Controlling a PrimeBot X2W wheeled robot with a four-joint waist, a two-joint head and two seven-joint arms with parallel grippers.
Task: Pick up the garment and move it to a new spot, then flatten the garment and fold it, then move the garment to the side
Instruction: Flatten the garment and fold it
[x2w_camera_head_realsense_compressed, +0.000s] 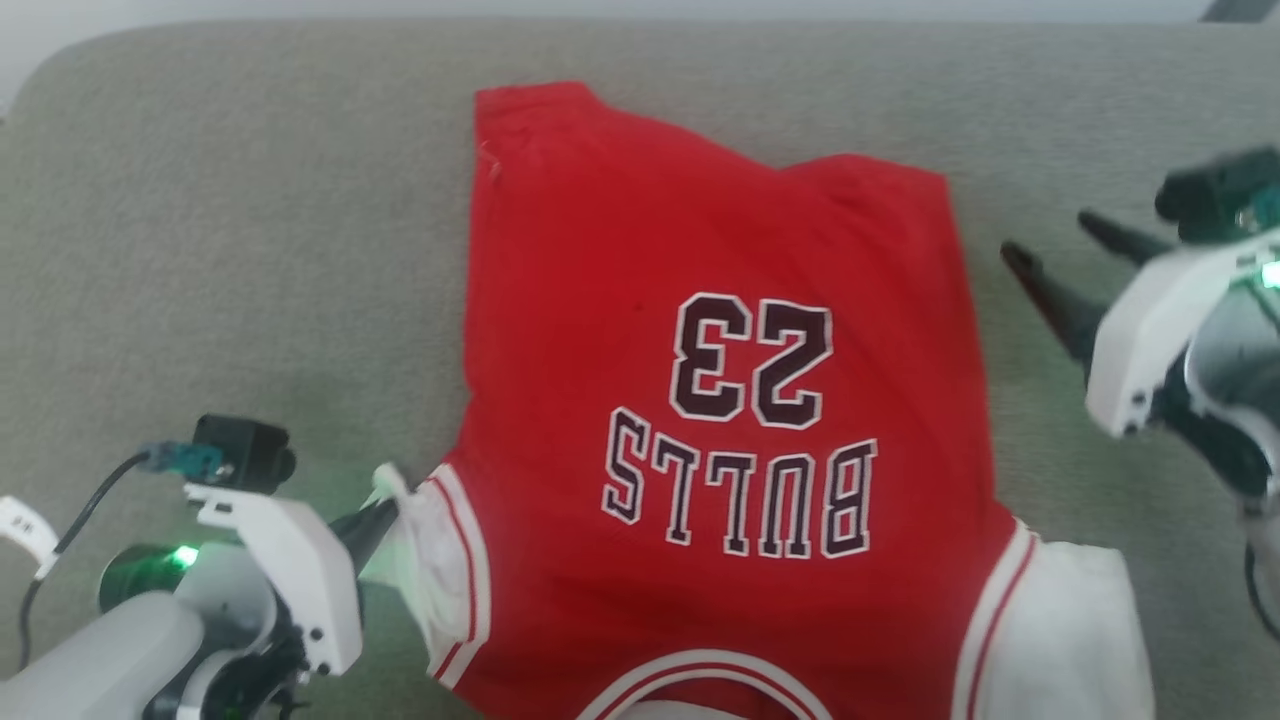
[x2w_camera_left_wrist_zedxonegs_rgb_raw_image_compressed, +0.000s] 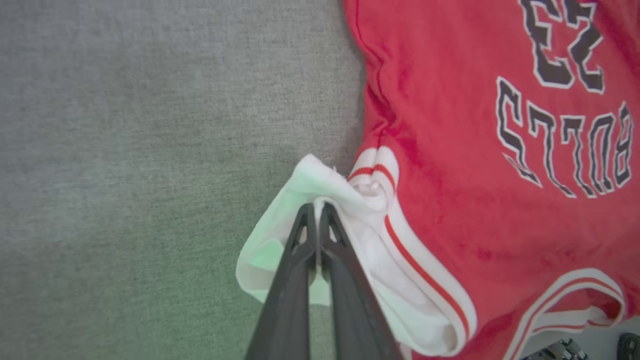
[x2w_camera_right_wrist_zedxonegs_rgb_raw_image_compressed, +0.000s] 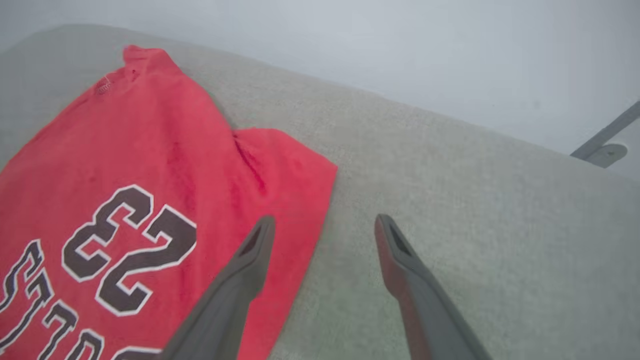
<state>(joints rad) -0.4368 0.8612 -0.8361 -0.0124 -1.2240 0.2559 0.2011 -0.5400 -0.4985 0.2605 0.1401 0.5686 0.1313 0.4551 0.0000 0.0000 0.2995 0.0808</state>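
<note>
On grey upholstered surface (x2w_camera_head_realsense_compressed: 230, 240), lying mostly flat, print up: garment (x2w_camera_head_realsense_compressed: 720, 250), judged light, limp and prone to bunching, best gripped at sleeves or hem corners; left gripper (x2w_camera_left_wrist_zedxonegs_rgb_raw_image_compressed: 316, 207) clamps its white sleeve (x2w_camera_left_wrist_zedxonegs_rgb_raw_image_compressed: 300, 180); right gripper (x2w_camera_right_wrist_zedxonegs_rgb_raw_image_compressed: 325, 222) hovers beside its side edge, jaws spread, holding nothing.

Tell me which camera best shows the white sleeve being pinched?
The left wrist view: close up, the left gripper is shut on the bunched white sleeve. The head view shows the sleeve smaller. The right wrist view faces the jersey, its red body, instead.
</note>
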